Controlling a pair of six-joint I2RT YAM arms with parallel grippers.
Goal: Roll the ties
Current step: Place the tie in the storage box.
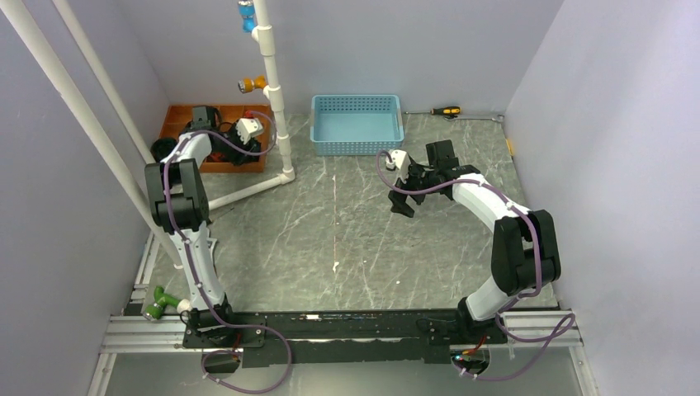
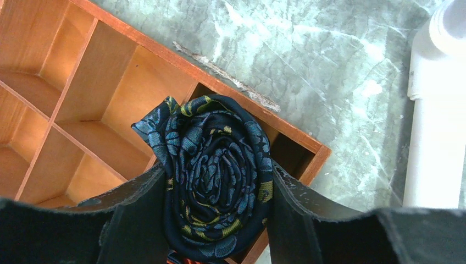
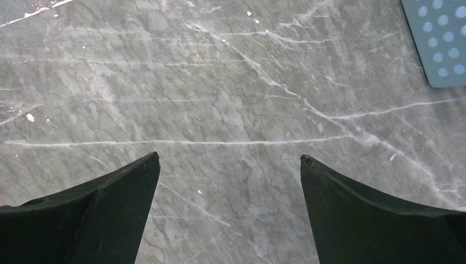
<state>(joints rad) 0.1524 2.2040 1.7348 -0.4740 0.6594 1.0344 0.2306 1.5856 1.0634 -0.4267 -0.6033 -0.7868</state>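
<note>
A dark navy tie (image 2: pixel 214 159) with blue and yellow-gold paisley is wound into a tight roll. My left gripper (image 2: pixel 217 176) is shut on it, one finger on each side of the roll. It holds the roll over the corner compartment of a wooden divided tray (image 2: pixel 242 93). In the top view the left gripper (image 1: pixel 221 148) is over that tray (image 1: pixel 177 115) at the back left, and the tie is hidden there. My right gripper (image 1: pixel 402 203) is open and empty above bare marble tabletop, also in the right wrist view (image 3: pixel 229 159). A bit of another, red-orange tie shows under the roll.
A light blue perforated basket (image 1: pixel 357 101) stands at the back centre; its corner shows in the right wrist view (image 3: pixel 439 38). A white pipe frame (image 1: pixel 276 124) stands beside the wooden tray and shows in the left wrist view (image 2: pixel 434 110). A screwdriver (image 1: pixel 446 110) lies by the back wall.
</note>
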